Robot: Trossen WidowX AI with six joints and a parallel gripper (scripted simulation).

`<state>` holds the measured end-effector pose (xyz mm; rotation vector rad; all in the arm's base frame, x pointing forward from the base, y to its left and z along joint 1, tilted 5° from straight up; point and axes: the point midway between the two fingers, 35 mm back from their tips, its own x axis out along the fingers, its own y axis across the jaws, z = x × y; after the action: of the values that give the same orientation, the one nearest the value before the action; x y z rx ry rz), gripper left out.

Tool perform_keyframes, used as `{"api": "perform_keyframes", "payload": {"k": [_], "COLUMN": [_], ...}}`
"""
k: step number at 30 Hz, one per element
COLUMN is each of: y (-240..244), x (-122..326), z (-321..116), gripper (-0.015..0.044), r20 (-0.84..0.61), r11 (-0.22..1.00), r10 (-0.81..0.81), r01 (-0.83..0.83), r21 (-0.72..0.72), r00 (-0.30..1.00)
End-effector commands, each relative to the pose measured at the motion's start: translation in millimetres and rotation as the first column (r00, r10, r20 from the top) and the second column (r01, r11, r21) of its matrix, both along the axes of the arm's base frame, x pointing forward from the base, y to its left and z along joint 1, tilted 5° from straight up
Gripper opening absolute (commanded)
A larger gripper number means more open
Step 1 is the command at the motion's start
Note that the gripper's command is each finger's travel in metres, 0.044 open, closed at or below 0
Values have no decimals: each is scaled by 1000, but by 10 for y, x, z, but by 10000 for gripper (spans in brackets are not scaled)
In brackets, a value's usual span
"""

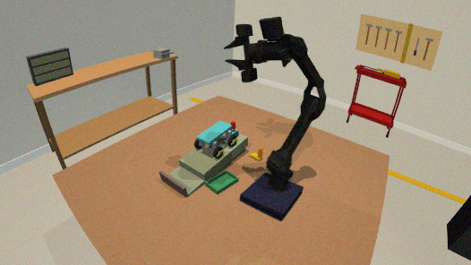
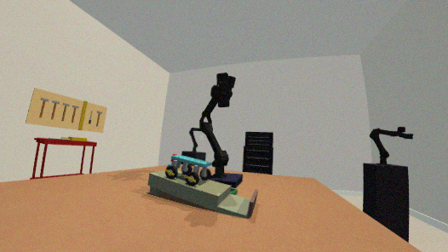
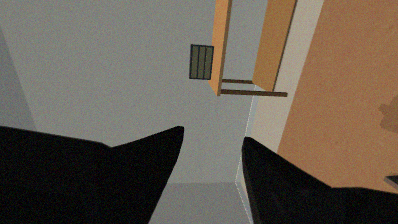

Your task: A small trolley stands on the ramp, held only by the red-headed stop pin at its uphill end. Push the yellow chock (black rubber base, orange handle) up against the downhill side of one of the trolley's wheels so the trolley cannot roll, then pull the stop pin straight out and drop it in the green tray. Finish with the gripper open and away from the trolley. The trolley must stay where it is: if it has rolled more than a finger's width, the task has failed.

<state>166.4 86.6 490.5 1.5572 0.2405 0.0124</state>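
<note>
The pincer (image 1: 235,54) is held half-parted and grasping nothing high above the brown mat, where the yellow chock (image 1: 257,155) is left apart from the trolley (image 1: 217,138), so a roll is risked if the stop pin (image 1: 233,123) is drawn first.

chock (image 1: 257,155) hidden in exterior view — stop pin (image 2: 174,155) tiny, blurred

Matt wooden workbench (image 1: 103,72); flat olive ramp (image 1: 215,163); dull black claw (image 1: 234,54); glossless brown mat (image 1: 224,224).
</note>
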Motion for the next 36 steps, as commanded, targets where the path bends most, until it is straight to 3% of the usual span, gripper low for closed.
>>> {"api": "perform_keyframes", "payload": {"k": [1, 10, 17, 21, 27, 36], "y": [45, 6, -112, -179, -342, -645], "x": [86, 338, 542, 618, 749, 880], "z": [-137, -485, -799, -929, -1191, -1597], "gripper": [190, 190, 190, 190, 190, 190], "r20": [-10, -79, -178, -226, -342, -537], "r11": [978, 745, 508, 398, 130, -235], "r10": [2, -10, -34, -44, -63, -96], "r01": [-4, -45, -136, -191, -332, -544], "r21": [-209, -665, -851, -898, -934, -806], "r00": [1000, 997, 984, 973, 938, 838]}}
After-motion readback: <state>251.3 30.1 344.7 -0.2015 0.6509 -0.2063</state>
